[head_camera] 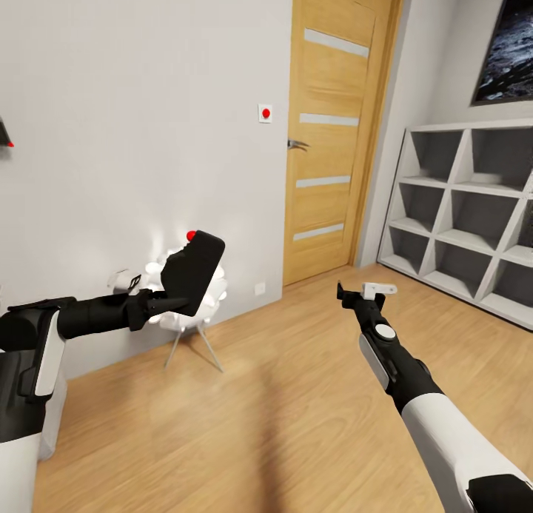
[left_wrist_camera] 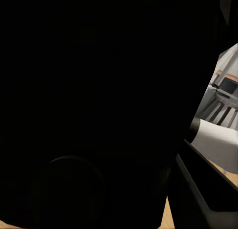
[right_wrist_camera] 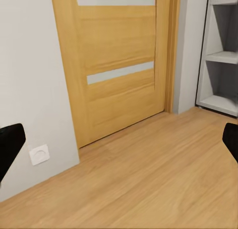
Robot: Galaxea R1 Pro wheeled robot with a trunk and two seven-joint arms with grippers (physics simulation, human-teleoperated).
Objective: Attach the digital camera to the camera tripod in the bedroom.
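My left gripper point(head_camera: 175, 300) is shut on the digital camera point(head_camera: 194, 267), a black box with a round red button on top, and holds it tilted in the air in front of the grey wall. Its dark body point(left_wrist_camera: 89, 90) sits right against the lens in the left wrist view. My right gripper point(head_camera: 362, 290) hangs open and empty over the wood floor, pointing toward the oak door point(head_camera: 337, 121). In the right wrist view its two black fingertips point(right_wrist_camera: 11, 144) stand far apart. The camera tripod is out of view.
A lit white lamp point(head_camera: 185, 324) on thin metal legs stands by the wall behind the camera. White cube shelves point(head_camera: 463, 209) line the right wall. A small dark object with a red tip point(head_camera: 6, 134) shows at the left edge. Open plank floor point(head_camera: 281, 394) lies ahead.
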